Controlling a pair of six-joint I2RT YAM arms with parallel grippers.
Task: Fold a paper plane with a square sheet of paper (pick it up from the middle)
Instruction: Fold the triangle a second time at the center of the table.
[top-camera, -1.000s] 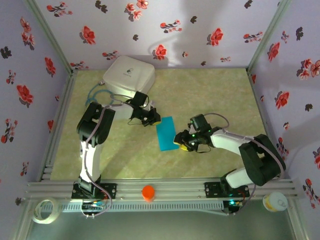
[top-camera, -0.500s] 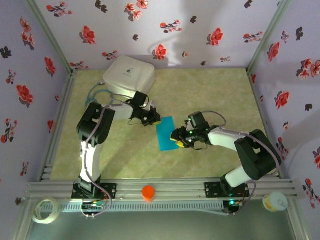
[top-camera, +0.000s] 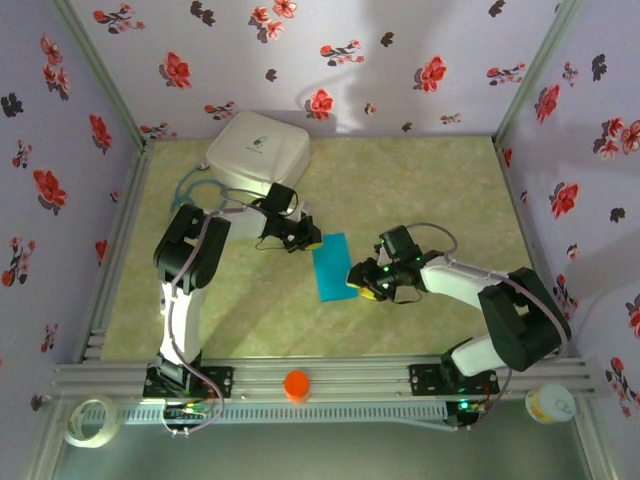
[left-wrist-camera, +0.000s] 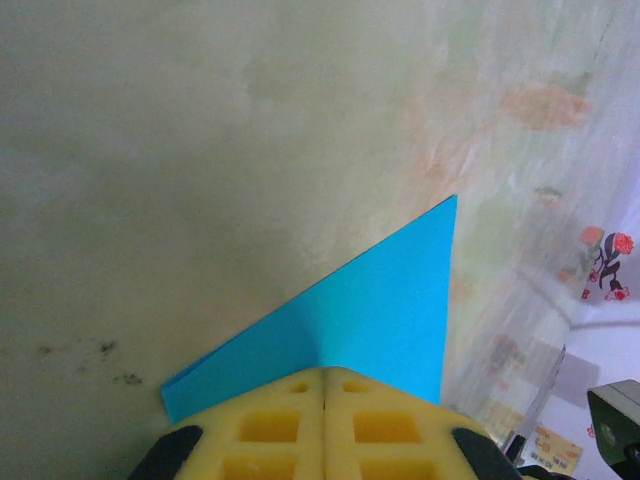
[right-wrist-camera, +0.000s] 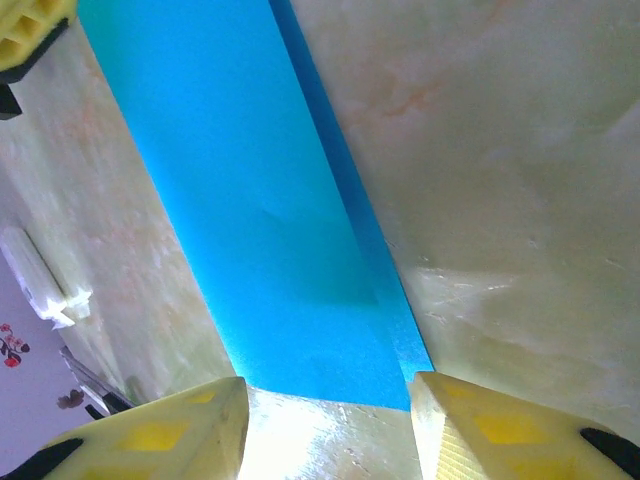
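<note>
A white box (top-camera: 258, 150) sits at the far left of the table (top-camera: 430, 180), well apart from the sheet of paper (top-camera: 331, 267), which lies mid-table between the two arms. The left gripper (left-wrist-camera: 325, 400), fingers pressed together, rests on the sheet's far corner. The right gripper (right-wrist-camera: 330, 415), fingers partly spread and holding nothing, straddles its near end. The sheet is bright blue, a narrow double-layered strip lying flat. Bare table stretches to the right and beyond, up to the flowered walls (top-camera: 420, 60).

A white rounded box (top-camera: 257, 152) sits at the greenish mat's (top-camera: 420, 190) far-left corner (small dark mark on top) — an orange cap (top-camera: 296, 385) rests on the near rail.
</note>
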